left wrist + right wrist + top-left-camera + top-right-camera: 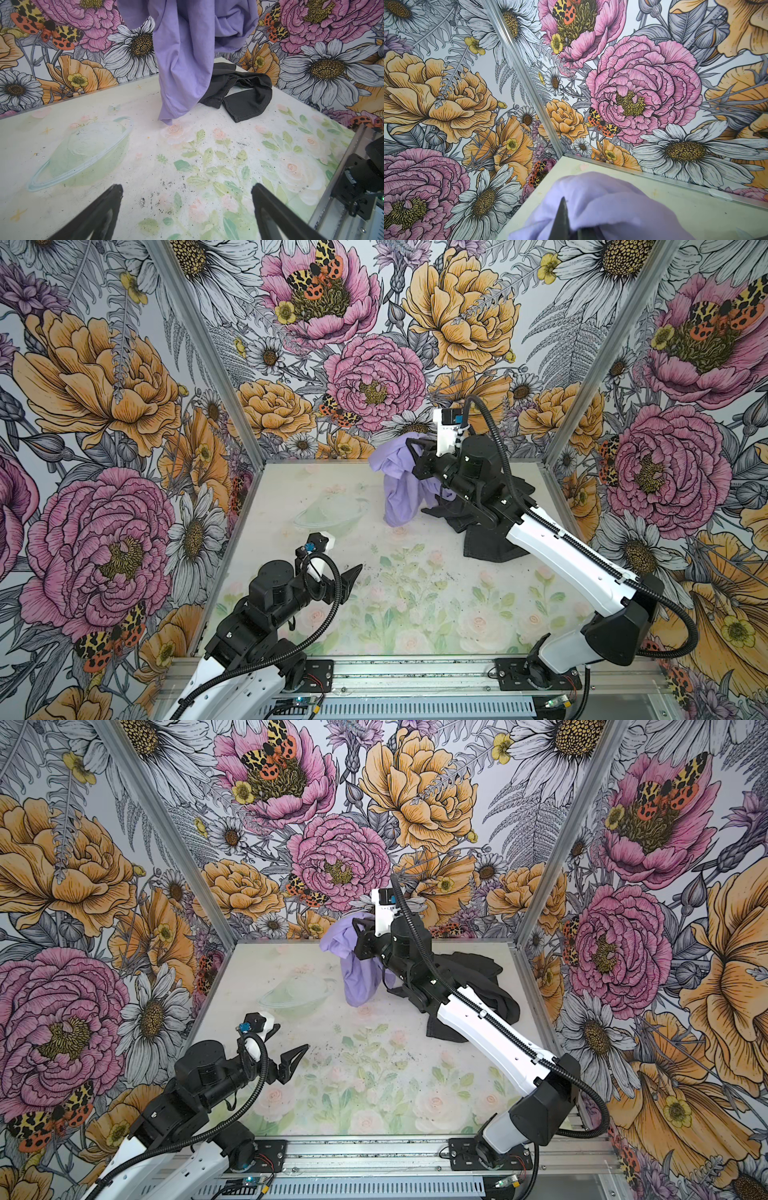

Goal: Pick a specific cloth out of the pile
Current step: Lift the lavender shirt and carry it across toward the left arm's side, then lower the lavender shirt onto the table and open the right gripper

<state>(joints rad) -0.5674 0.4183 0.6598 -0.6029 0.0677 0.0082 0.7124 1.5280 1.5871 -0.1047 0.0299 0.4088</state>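
The lavender cloth hangs in the air over the back of the table, bunched at the top in my right gripper, which is shut on it. In the left wrist view the cloth drapes down and its lowest tip is at the table surface. The right wrist view shows one dark finger pressed into the cloth. The pile of black and charcoal garments lies at the back right, partly under the right arm. My left gripper is open and empty at the front left.
Flowered walls close in the table on the left, back and right, with metal corner posts. An aluminium rail carrying both arm bases runs along the front edge. The table mat has a printed planet and roses, flat on it.
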